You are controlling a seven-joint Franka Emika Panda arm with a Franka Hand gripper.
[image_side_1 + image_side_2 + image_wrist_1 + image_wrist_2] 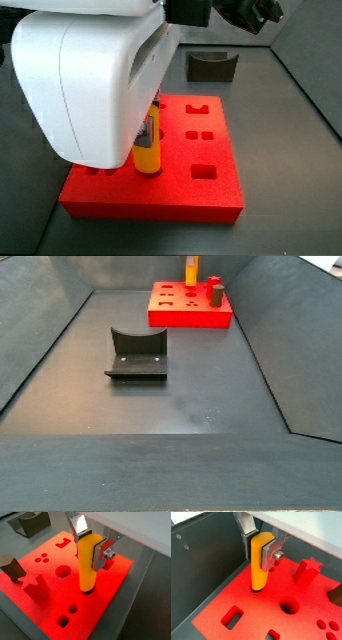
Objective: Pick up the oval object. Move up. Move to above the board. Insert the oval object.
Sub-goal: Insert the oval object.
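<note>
The oval object (87,564) is a tall orange-yellow peg standing upright, its lower end in a hole of the bright red board (110,579) near the board's edge. My gripper (90,542) is shut on the peg's upper part, silver fingers (102,554) on both sides. Both wrist views show this; in a wrist view the peg (259,562) meets the board (244,594) at its hole. In a side view the peg (146,145) shows under the white arm on the board (154,195). In a side view the peg (191,269) rises from the far board (187,318).
A red star peg (33,586) and a dark brown peg (11,567) stand in the board. A dark grey U-shaped block (32,523) lies beyond it, also seen in a side view (136,354). Grey bin walls (204,567) run close beside the board.
</note>
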